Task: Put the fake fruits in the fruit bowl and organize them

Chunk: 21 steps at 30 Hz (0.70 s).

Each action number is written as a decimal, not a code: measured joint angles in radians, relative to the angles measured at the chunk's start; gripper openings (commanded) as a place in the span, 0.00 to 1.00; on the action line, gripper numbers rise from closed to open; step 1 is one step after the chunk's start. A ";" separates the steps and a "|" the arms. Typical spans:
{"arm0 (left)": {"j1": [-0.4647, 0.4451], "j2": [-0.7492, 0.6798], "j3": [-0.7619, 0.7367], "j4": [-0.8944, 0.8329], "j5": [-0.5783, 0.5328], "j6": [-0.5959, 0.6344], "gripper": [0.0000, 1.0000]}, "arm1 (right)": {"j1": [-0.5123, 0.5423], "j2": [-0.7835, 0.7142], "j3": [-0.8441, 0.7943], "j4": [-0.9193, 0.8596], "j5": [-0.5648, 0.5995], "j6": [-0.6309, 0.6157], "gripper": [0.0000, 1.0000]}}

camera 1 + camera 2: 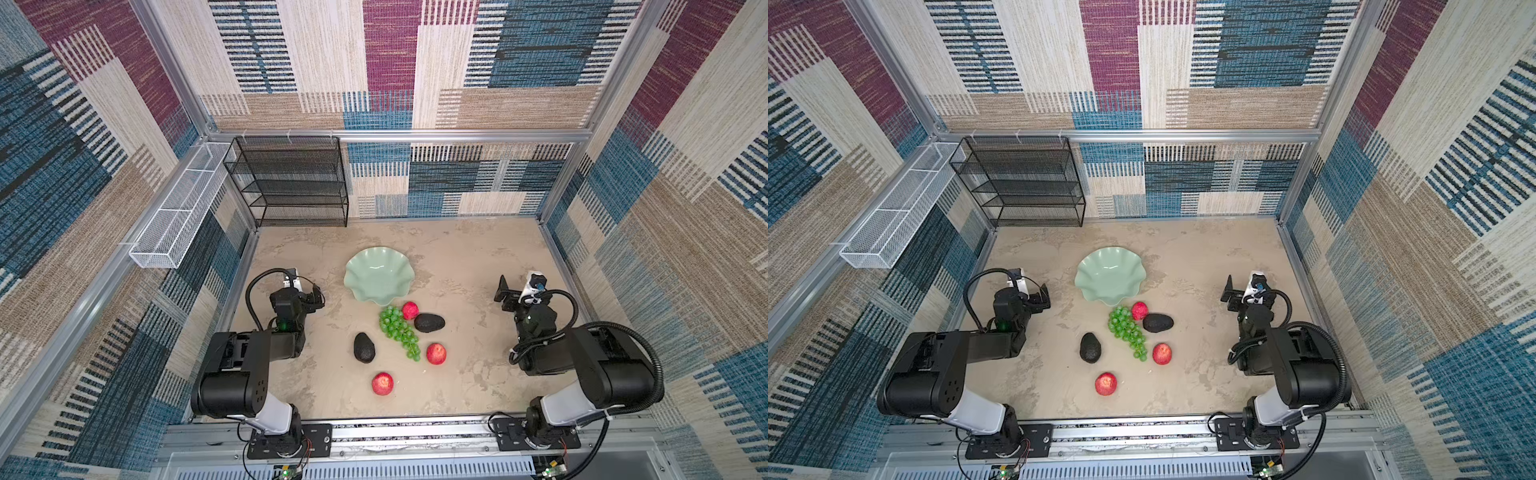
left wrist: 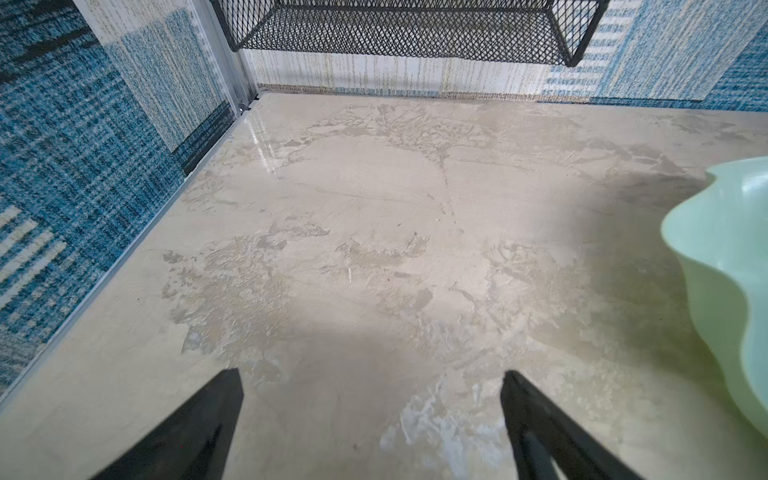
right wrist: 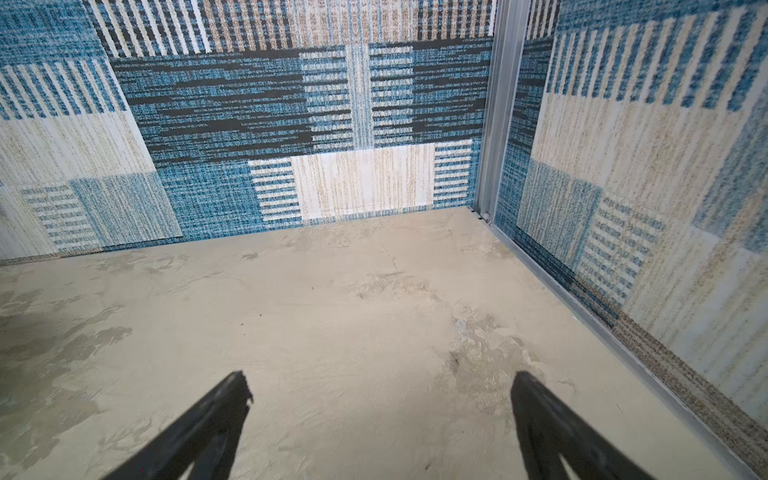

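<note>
So my left gripper point(image 2: 371, 376) and right gripper point(image 3: 380, 378) are both spread wide, holding nothing, parked out at the sides. The fruit bowl point(image 1: 357, 266) sits empty in the middle, with the fruits all on my side of it. Worry: lifting the floppy-looking grapes point(image 1: 400, 332) could knock the avocado point(image 1: 429, 323) snug beside them, and the apple point(image 1: 410, 310) could roll.
</note>
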<state>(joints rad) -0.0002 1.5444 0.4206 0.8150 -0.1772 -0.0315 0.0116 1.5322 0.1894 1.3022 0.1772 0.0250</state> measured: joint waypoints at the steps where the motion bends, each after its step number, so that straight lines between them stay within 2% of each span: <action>1: 0.000 0.000 -0.001 0.000 0.000 0.000 1.00 | 0.000 0.000 0.000 0.000 0.000 0.000 1.00; 21: -0.002 -0.002 -0.007 0.002 0.023 0.001 1.00 | 0.000 0.000 0.000 0.000 0.001 0.000 1.00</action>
<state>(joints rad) -0.0017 1.5429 0.4137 0.8173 -0.1547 -0.0303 0.0116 1.5322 0.1894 1.3018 0.1783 0.0254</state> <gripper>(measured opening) 0.996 0.996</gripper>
